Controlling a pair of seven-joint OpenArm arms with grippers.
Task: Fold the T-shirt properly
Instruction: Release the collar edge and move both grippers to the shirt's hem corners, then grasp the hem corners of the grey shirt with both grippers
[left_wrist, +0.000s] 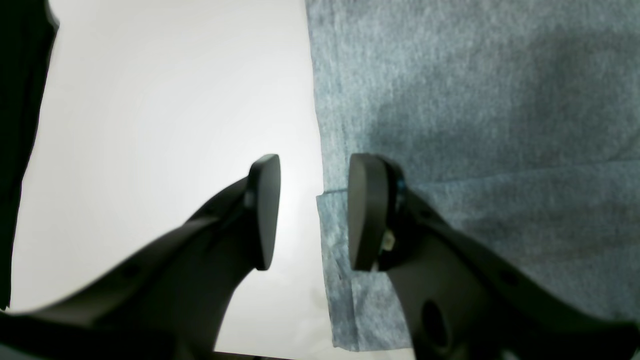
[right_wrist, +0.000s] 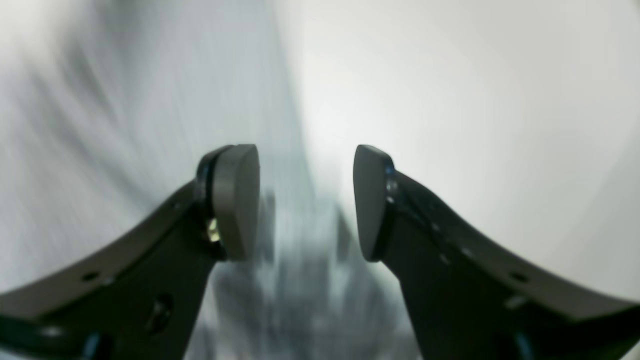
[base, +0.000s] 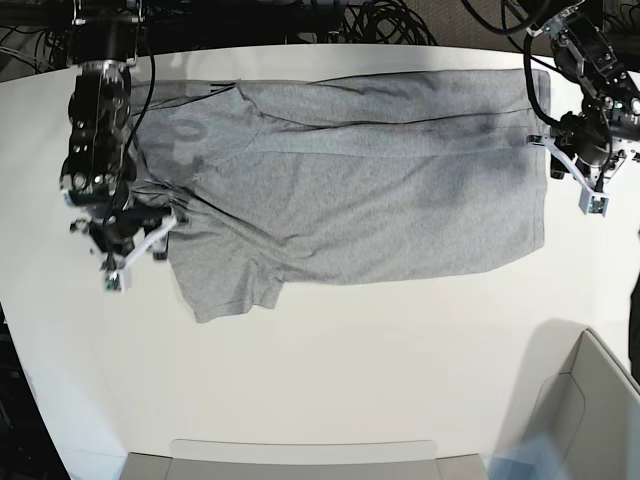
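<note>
Left wrist view: the left gripper (left_wrist: 312, 212) has its jaws parted and empty, straddling the T-shirt's (left_wrist: 475, 125) hemmed edge; one pad is over bare white counter (left_wrist: 150, 125), the other over grey cloth.

Right wrist view: blurred. The right gripper (right_wrist: 306, 202) has its jaws wide apart, holding nothing, with pale cloth (right_wrist: 125, 125) under one side and counter (right_wrist: 475, 100) under the other.

Base view: the T-shirt (base: 380, 200) lies spread across the counter's (base: 350, 380) far half. A box corner (base: 590, 400) stands at the near right, and cables (base: 390, 20) run behind the far edge. The near half is open.

Right wrist view smears the T-shirt (right_wrist: 125, 100) into streaks beside the table (right_wrist: 475, 100).
</note>
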